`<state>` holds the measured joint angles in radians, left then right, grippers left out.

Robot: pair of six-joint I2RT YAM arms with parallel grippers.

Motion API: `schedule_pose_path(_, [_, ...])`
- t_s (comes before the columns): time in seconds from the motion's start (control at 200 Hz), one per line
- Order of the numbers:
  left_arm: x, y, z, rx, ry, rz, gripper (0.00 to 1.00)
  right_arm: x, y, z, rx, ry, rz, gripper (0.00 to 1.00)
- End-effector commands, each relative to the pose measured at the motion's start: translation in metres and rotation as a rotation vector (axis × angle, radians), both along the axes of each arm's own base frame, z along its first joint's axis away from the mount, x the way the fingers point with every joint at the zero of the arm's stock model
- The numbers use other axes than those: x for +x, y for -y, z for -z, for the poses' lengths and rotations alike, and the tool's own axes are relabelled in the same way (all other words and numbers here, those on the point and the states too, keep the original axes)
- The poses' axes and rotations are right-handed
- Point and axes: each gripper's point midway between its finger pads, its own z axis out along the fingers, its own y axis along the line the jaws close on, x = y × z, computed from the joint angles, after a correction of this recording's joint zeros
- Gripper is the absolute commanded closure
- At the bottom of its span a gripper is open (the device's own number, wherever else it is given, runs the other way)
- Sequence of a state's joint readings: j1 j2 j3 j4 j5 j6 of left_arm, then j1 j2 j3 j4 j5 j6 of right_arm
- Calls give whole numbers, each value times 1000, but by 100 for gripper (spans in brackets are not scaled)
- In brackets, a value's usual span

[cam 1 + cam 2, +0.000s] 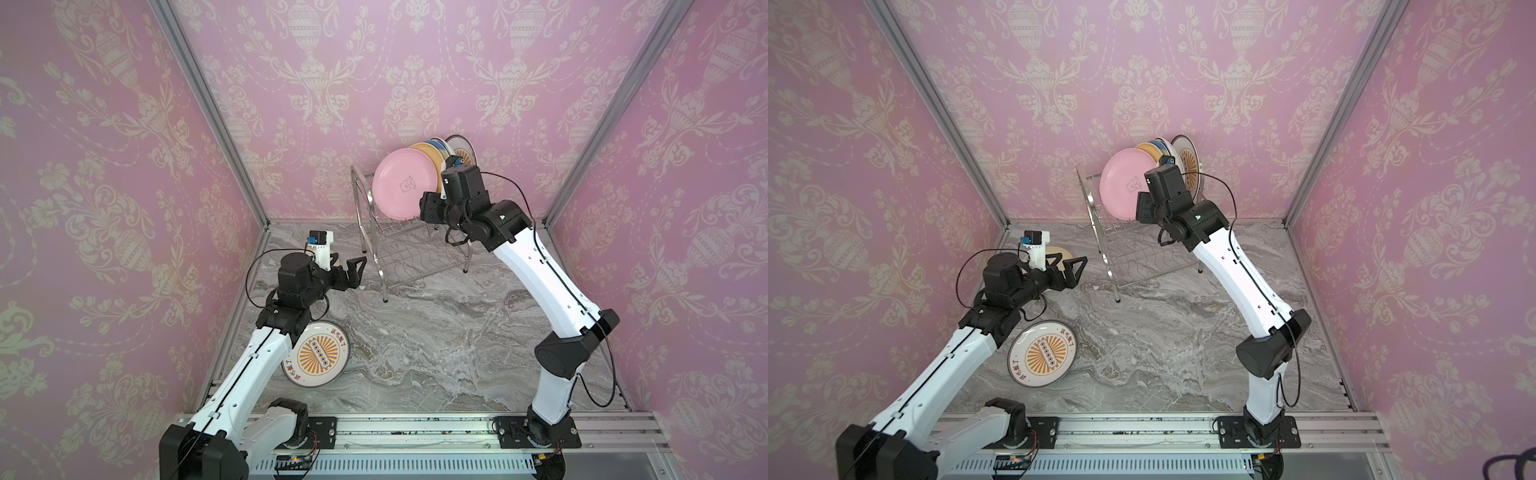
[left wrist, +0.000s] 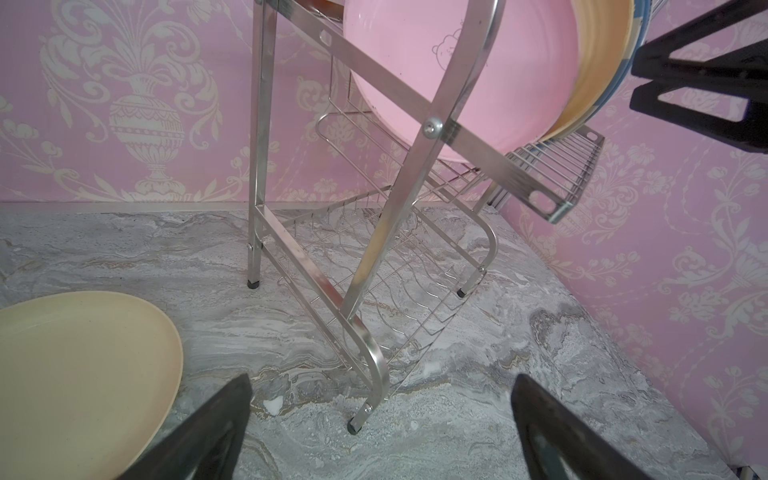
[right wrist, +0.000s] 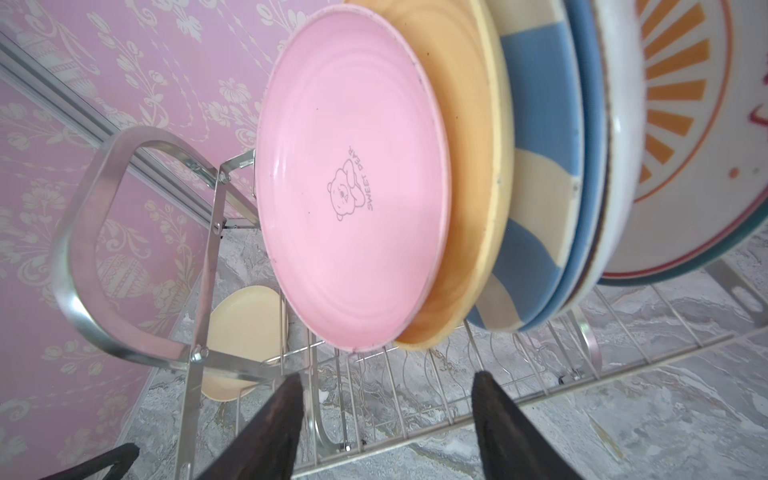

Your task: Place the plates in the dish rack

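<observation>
Shows from a top view the left gripper (image 1: 1068, 266) spread empty beside the cream plate (image 1: 1061, 252), probably next; from its wrist, the dish rack (image 2: 260, 145) ahead of those jaws; from the right wrist, the right gripper (image 3: 386, 376) parted bare, the pink plate (image 3: 353, 166) just ahead, slotted to stand unheld.

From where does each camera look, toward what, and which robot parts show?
Top views: high in front, looking down at the dish rack; left arm and right arm show.
Left wrist: low above the table, facing the rack's side; own open jaws show.
Right wrist: high beside the rack, facing the pink plate; own open jaws show.
Shared: both wrist views show the pink plate and cream plate.
</observation>
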<state>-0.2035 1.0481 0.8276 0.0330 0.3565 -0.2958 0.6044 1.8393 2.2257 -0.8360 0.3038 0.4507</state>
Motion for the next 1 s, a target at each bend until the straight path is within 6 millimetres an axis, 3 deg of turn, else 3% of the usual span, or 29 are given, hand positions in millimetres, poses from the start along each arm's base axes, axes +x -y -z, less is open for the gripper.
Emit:
schedule_pose_path(0.0, [-1, -1, 0, -15, 3, 5, 1, -12, 9, 0, 13, -20, 16, 34])
schedule_pose_path(0.155, [1, 0, -2, -16, 4, 8, 1, -15, 11, -14, 31, 16, 6, 37])
schedule_pose_path(0.325, [0, -2, -8, -5, 16, 0, 1, -5, -21, -25, 87, 42, -120, 37])
schedule_pose_path(0.47, [0, -3, -14, -3, 20, -2, 1, 25, -24, -21, -12, 61, -76, 37])
schedule_pose_path(0.555, [2, -7, -28, -2, 50, -19, 1, 43, -29, -19, -18, 98, -51, 36])
schedule_pose_path(0.771, [15, -6, -59, -50, 96, -18, 1, 71, -6, -15, -94, 154, 61, 35])
schedule_pose_path(0.996, [37, -4, -64, -115, 122, -26, 1, 78, -5, -9, -108, 160, 77, 34])
